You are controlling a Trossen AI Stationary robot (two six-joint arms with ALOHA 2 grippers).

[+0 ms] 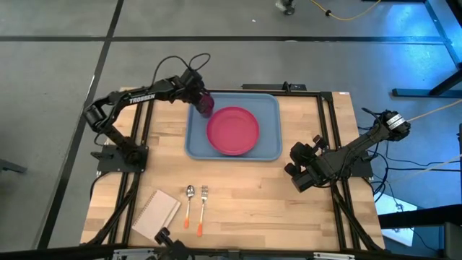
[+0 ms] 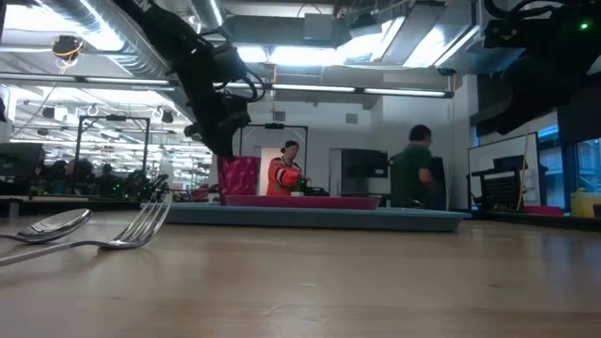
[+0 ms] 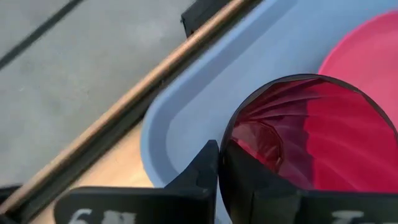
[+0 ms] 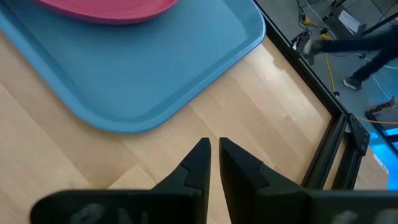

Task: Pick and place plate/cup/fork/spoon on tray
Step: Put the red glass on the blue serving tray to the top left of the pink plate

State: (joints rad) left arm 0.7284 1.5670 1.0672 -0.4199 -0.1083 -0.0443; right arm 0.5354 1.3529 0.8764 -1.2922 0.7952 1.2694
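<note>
The light blue tray [image 1: 271, 148] lies at the table's far middle, and the pink-red plate [image 1: 232, 131] sits flat on it. My left gripper [image 1: 198, 97] is shut on the dark red cup [image 1: 206, 105], holding it over the tray's far left corner [image 3: 168, 134]. In the low view the cup [image 2: 238, 176] reaches down to the height of the tray's rim. The spoon [image 1: 189, 202] and fork [image 1: 203, 206] lie side by side on the wood near the front left, handles toward the near edge. My right gripper [image 4: 213, 149] hovers over bare wood right of the tray, slightly open and with nothing between its fingers. My left gripper pinches the cup's wall at the rim [image 3: 227, 134], one finger [image 3: 202, 171] outside the cup and the other [image 3: 249, 180] inside it. The fingers slant down from the table's left. The cup's mouth faces up. I cannot tell whether its base touches the tray.
A white spiral notebook [image 1: 157, 214] lies at the front left corner, beside the spoon. Dark metal rails [image 1: 326, 130] run along the table's sides. Two people [image 2: 286, 171] stand in the room far behind the table. Bare wood [image 1: 253, 202] spreads across the near middle.
</note>
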